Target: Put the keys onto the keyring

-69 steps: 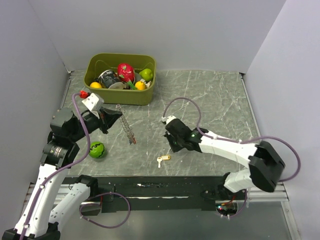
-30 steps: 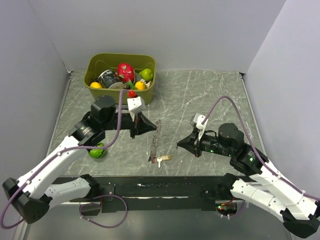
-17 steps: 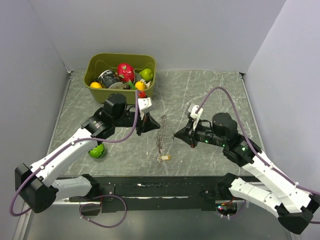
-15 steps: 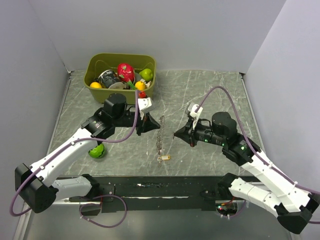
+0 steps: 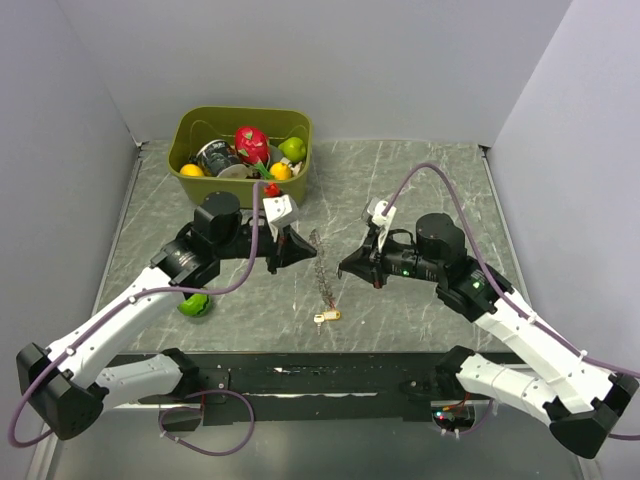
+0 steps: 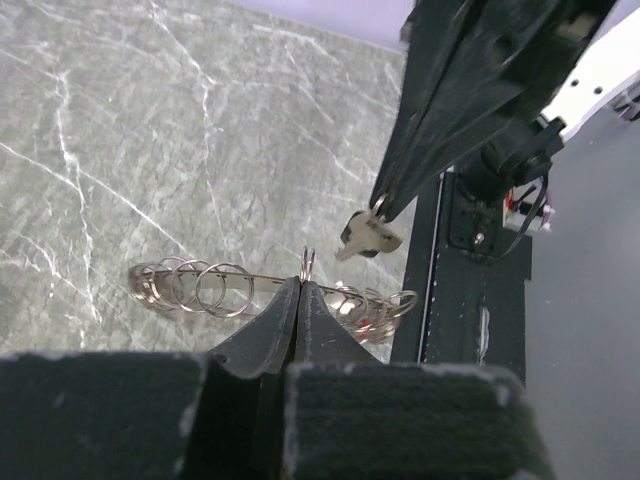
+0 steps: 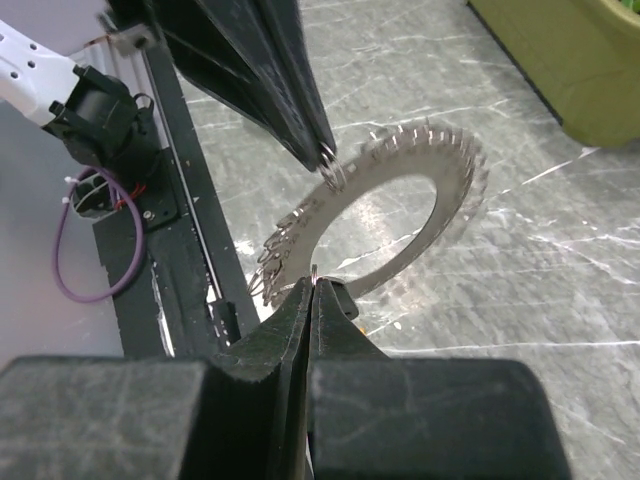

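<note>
My left gripper (image 5: pixel 303 250) is shut on the keyring (image 5: pixel 322 272), a thin grey ring strung with small wire loops, and holds it edge-on above the table. In the left wrist view the jaws (image 6: pixel 303 282) pinch one small loop, and the keyring (image 6: pixel 215 290) stretches sideways. My right gripper (image 5: pixel 343 270) is shut on a small pale key (image 6: pixel 366 233), just right of the ring. The right wrist view shows its jaws (image 7: pixel 316 285) shut in front of the keyring (image 7: pixel 455 190). A yellow-gold-headed key (image 5: pixel 327 316) lies on the table below.
An olive bin (image 5: pixel 205 172) of fruit and oddments stands at the back left. A green ball (image 5: pixel 194 304) lies by the left arm. A black rail (image 5: pixel 330 375) runs along the near edge.
Over two seconds the right arm rose and the left swung in to the middle, carrying the keyring. In the last half second the right gripper edged left towards the ring and the left arm drew back slightly.
</note>
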`<action>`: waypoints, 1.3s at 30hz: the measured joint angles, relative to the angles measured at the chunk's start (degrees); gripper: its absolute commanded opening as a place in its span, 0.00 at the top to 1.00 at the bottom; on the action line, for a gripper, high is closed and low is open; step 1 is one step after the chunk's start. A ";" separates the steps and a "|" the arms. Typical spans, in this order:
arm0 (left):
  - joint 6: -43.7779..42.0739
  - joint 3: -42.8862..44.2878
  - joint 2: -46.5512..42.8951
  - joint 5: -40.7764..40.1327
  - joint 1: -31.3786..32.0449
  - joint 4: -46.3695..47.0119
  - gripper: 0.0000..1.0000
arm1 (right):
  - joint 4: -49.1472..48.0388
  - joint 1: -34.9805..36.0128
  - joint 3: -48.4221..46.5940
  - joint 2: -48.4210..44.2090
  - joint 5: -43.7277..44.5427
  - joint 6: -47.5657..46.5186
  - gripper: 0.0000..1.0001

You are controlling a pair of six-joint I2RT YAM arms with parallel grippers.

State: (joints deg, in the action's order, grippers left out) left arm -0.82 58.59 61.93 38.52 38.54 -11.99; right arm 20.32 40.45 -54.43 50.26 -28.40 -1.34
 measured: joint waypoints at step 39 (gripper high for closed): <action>3.61 -0.11 1.16 -3.52 2.97 -2.60 0.99 | -0.57 0.02 -3.85 7.65 -4.04 0.90 1.00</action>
State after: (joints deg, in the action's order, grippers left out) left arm 2.79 58.48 63.09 35.00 41.52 -14.59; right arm 19.75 40.47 -58.28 57.91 -32.45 -0.45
